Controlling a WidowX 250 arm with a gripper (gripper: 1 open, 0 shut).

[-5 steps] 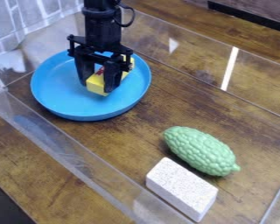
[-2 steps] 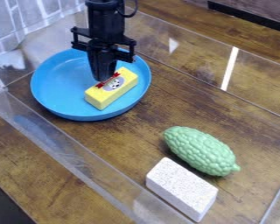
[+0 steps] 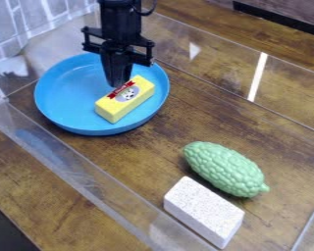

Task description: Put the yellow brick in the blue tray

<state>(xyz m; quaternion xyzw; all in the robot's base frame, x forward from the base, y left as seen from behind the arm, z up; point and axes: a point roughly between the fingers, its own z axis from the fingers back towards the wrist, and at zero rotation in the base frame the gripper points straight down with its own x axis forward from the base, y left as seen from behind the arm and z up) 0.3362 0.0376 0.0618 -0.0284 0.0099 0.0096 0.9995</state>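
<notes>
So the yellow brick [image 3: 126, 100] is lying flat inside the blue tray [image 3: 62, 108], label side up, angled a bit with one end toward the tray's right rim. The gripper [image 3: 118, 80] is hanging straight down just above the brick's back end, with its fingers pinched together on nothing. It isn't holding the brick, which is sitting on the tray floor on its own.

Judging from that, the drop looks done and the step in hand is clearing out. Doing that well is probably about going straight up first. The fingertips are sitting very close to the brick's top face, so any sideways drift before gaining height could nudge it or tip it toward the rim. A clean vertical lift, then swinging away, seems like the safe order. It's hard to tell from this one angle whether the tips are actually touching the label or just hovering over it.

As for the rest of the scene, the bumpy green oval thing [image 3: 227, 169] and the white speckled block [image 3: 203, 210] are sitting well apart from the tray, down toward the front right of the wooden table [image 3: 251, 108]. Neither is in the way. What looks like clear plastic sheeting is throwing glare across the table, but nothing is blocking the path upward.
</notes>
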